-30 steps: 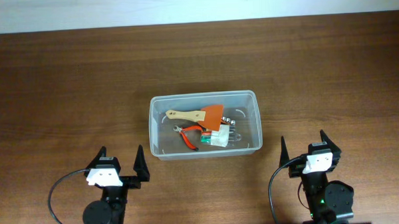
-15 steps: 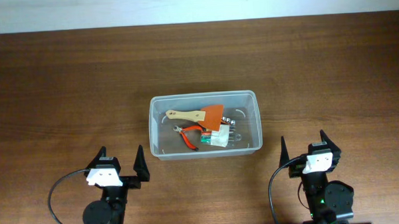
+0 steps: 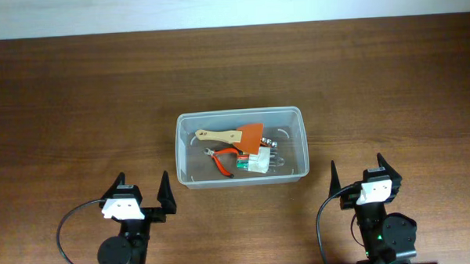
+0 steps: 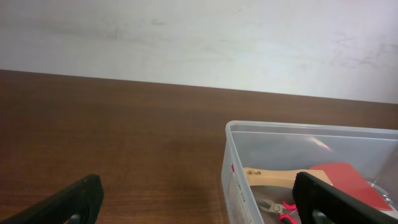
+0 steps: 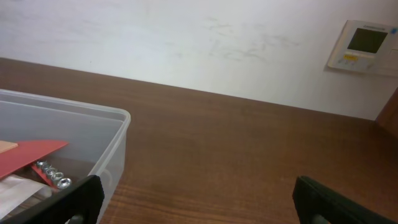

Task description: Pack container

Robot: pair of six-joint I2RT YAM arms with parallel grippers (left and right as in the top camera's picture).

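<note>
The container (image 3: 183,149), a clear plastic tub with rounded corners, sits at the table's middle. Inside lie an orange spatula with a wooden handle (image 3: 229,136), red-handled pliers (image 3: 223,160), a white block (image 3: 257,162) and small metal sockets (image 3: 273,146). The tub also shows in the left wrist view (image 4: 231,167) and in the right wrist view (image 5: 115,140). My left gripper (image 3: 141,193) is open and empty, near the tub's front left corner. My right gripper (image 3: 357,173) is open and empty, to the right of the tub's front right corner.
The wooden table (image 3: 77,98) ends at a white wall (image 3: 215,7) at the back. A wall thermostat (image 5: 362,45) shows in the right wrist view. Black cables (image 3: 66,232) loop by each arm base at the front edge.
</note>
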